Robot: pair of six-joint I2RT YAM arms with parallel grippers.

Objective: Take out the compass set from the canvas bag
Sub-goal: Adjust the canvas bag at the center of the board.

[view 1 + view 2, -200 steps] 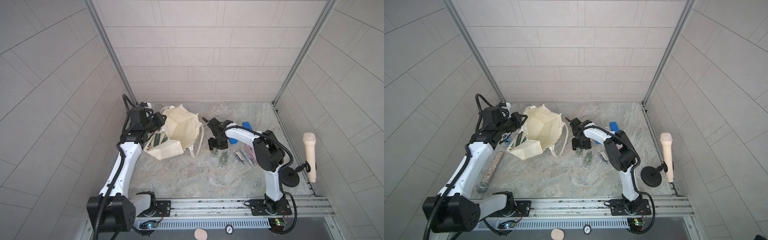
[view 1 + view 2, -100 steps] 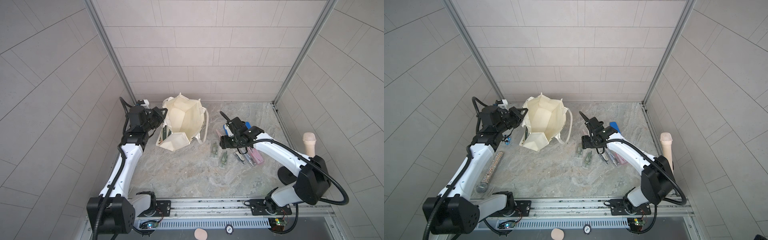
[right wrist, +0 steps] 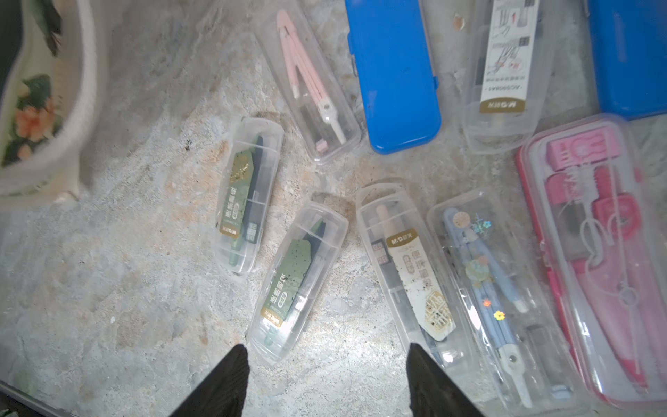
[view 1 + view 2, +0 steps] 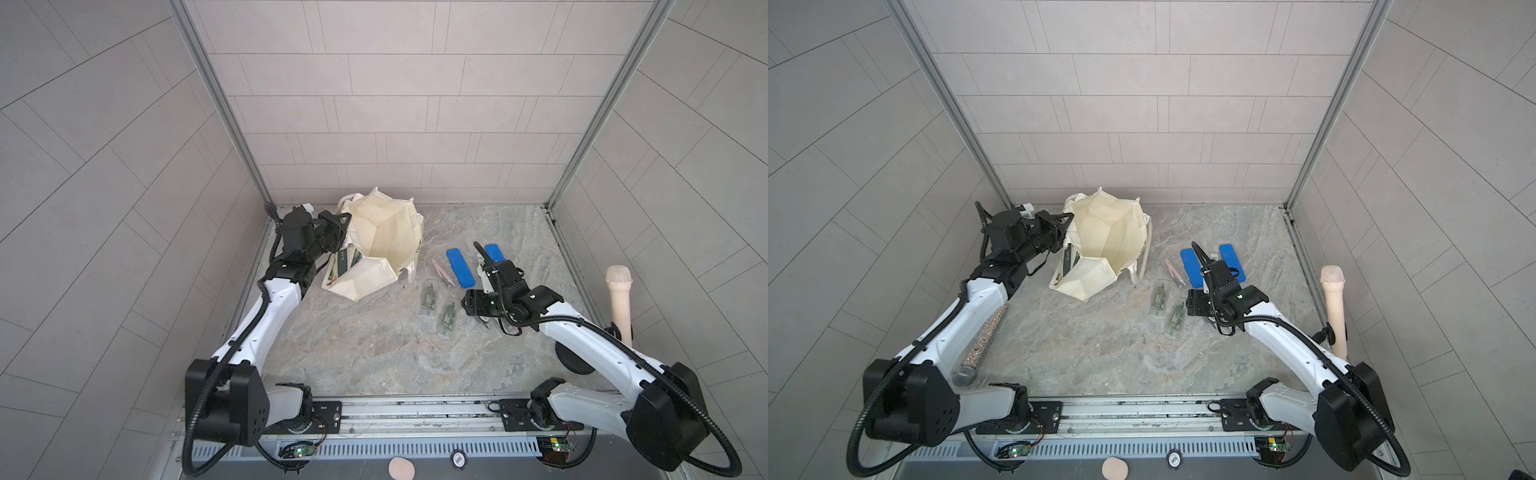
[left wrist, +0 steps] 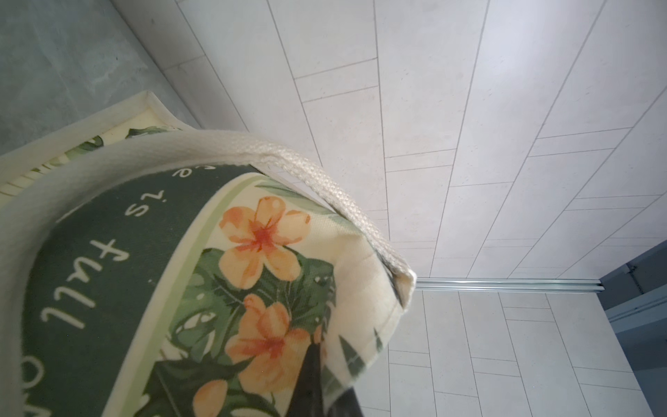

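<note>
1. My right gripper (image 3: pixel 326 355) hangs wide open, holding nothing, just over the compass set (image 3: pixel 294 285). That lies flat on the table (image 3: pixel 108 289) beside other clear cases (image 3: pixel 404 260), outside the canvas bag (image 3: pixel 32 119).
2. It's a clear plastic box, green label, dark compass inside.
3. Further back, my left gripper (image 4: pixel 1064 227) is pinched shut on the canvas bag's rim. I'd hold that mouth up, no yanking; inside looks empty.

A booth enclosed by 3 walls (image 4: pixel 374 104) of pale grey rectangular tiles, joined at the back corners by 2 slanting aluminium posts (image 4: pixel 220 104). The bench (image 4: pixel 365 357) has a grey marbled, stone-look surface under soft, even light. A metal rail (image 4: pixel 415 409) runs along its near edge.
</note>
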